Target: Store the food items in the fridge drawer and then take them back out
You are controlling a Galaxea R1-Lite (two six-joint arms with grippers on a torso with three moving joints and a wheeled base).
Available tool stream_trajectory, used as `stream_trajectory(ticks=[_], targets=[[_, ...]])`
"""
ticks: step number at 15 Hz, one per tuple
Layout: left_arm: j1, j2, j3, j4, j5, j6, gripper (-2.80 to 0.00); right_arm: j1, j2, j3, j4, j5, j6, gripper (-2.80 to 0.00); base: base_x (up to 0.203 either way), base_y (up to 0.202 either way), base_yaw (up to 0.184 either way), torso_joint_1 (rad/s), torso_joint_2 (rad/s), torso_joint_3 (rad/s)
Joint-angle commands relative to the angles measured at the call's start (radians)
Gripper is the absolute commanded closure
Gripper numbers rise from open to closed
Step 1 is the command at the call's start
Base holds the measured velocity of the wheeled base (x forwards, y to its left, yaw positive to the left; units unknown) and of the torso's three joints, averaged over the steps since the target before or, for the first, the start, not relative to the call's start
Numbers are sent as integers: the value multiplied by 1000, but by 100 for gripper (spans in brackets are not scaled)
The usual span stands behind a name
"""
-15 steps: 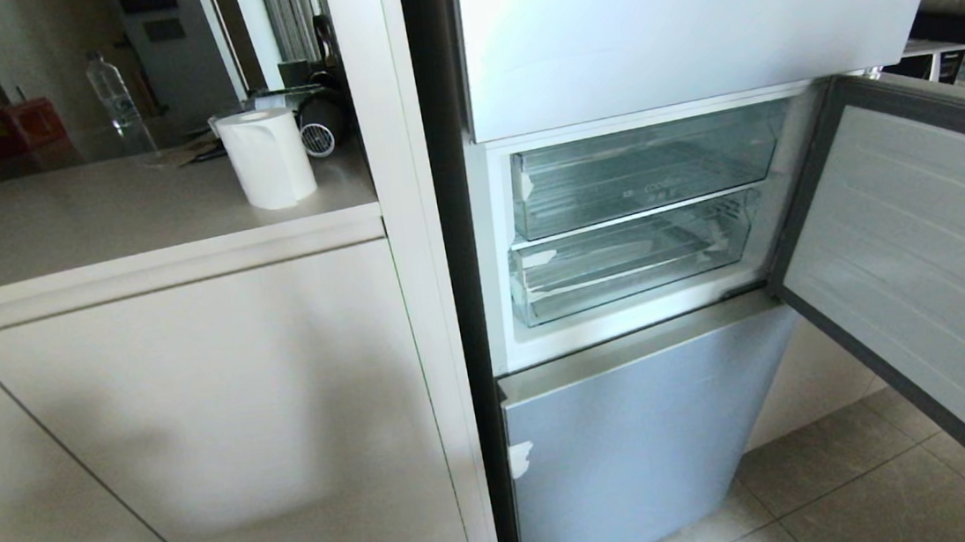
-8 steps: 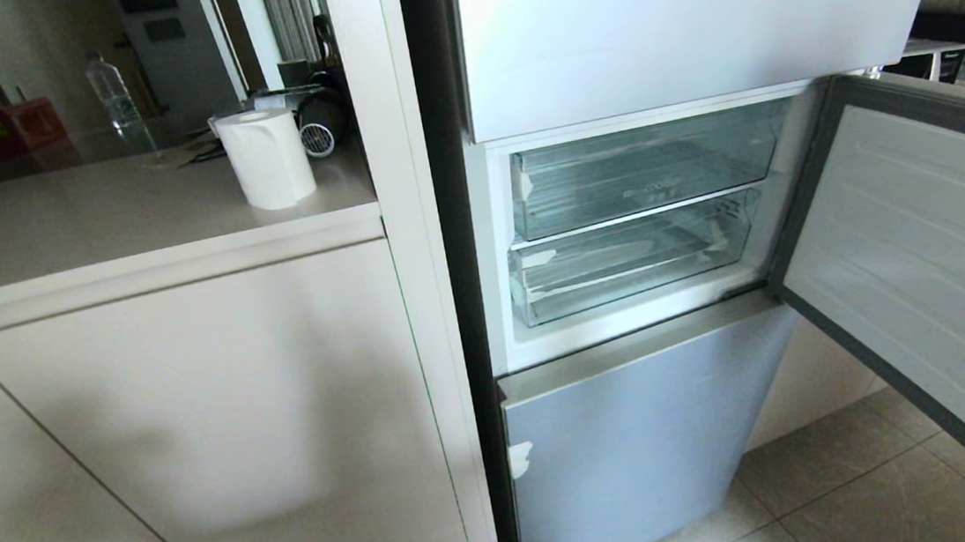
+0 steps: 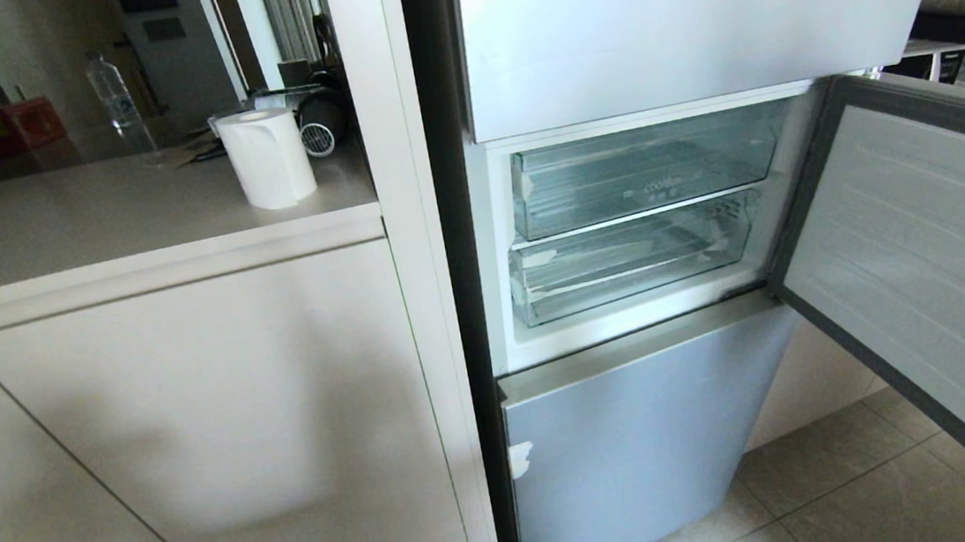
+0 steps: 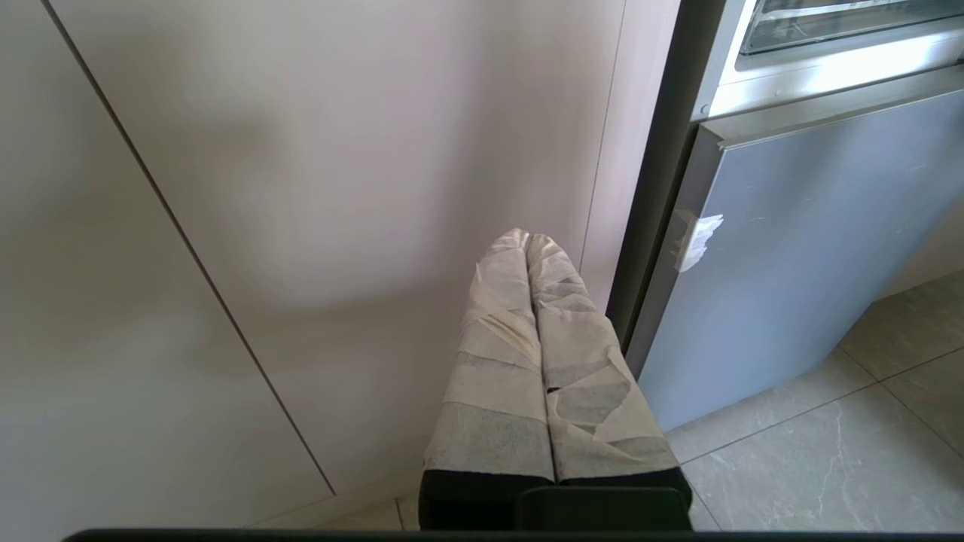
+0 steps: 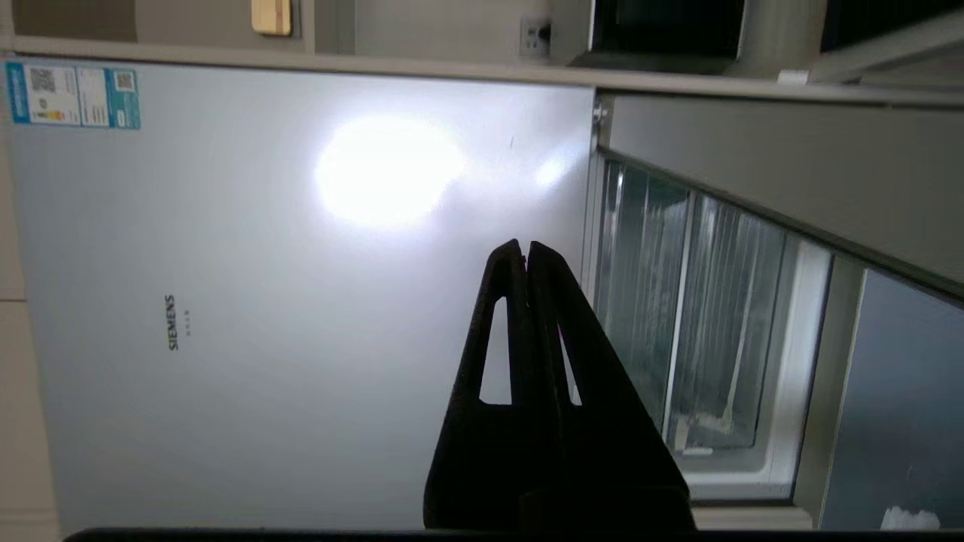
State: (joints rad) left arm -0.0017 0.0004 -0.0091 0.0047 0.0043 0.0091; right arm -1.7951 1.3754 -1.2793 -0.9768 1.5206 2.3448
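reaching w/ right gripper [image 5: 525, 252], fingers closed, empty, near upper fridge door; open them first, aim for fridge drawer [image 3: 632, 261] lip. left gripper [image 4: 527, 241] closed, parked low. no food seen.

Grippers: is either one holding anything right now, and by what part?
Nothing held. Left gripper and right gripper are both shut on nothing.

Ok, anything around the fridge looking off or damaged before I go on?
Nothing spilled or broken. The middle fridge door hangs wide open, and both clear drawers are pushed in with no food visible inside. One small oddity: a scrap of white tape sticks out at the left edge of the lower door panel.
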Motion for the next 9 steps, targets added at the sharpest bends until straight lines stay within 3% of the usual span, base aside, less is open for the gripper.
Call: stream_trajectory(ticks=[1, 4, 6, 9], targets=[[0, 0, 0, 0, 0, 0, 0, -109, -22, 48, -40, 9, -4, 0, 0, 0, 0, 0, 0, 0], [0, 0, 0, 0, 0, 0, 0, -146, 1, 185, -92, -5, -115, 0, 0, 0, 0, 0, 0, 0], [0, 0, 0, 0, 0, 0, 0, -130, -2, 295, -96, -98, -265, 0, 0, 0, 0, 0, 0, 0], [0, 0, 0, 0, 0, 0, 0, -112, -18, 353, -94, -274, -466, 0, 0, 0, 0, 0, 0, 0]])
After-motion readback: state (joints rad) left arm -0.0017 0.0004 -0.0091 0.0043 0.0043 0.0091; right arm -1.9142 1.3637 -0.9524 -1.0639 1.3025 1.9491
